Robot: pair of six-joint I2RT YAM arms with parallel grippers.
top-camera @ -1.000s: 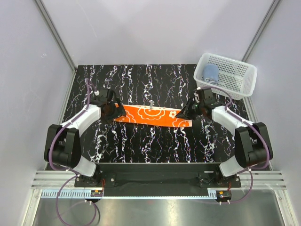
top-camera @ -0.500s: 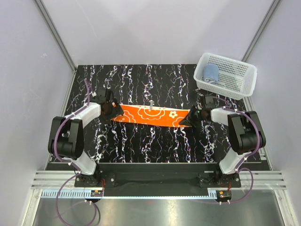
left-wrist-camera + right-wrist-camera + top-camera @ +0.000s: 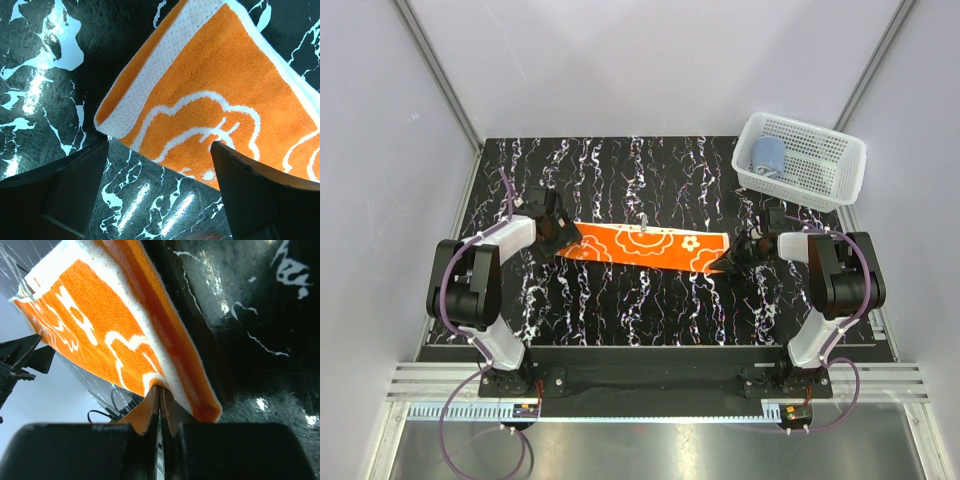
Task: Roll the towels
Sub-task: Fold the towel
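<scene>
Slipping is the main risk here. The right jaws are shut on only a thin pinch of cloth at the corner of the orange towel (image 3: 645, 245) nearest the basket (image 3: 820, 160), and the right wrist view shows little more than a folded edge (image 3: 150, 405) caught between them. If that arm tugs, I judge the soft pile could slide free. The strip could also drag crooked across the glossy surface (image 3: 620, 310), since nothing pins the end farthest from the basket. There the left jaws stand wide, one finger (image 3: 65, 195) on either side of the towel's corner and neither gripping it. Closing carelessly might catch just the top layer and open the fold (a lopsided roll would follow).

The orange towel lies flat on the surface as a long, narrow folded strip, down and to the left of the basket. It is looped terry with white swirl and flower outlines and a flat, white, pin-dotted border (image 3: 130, 105). The surface is hard, black and white-veined, and shiny enough to reflect light. Inside the basket, a rigid white plastic mesh, the blue towel (image 3: 768, 154) sits as a plump cylinder, which looks already rolled.
</scene>
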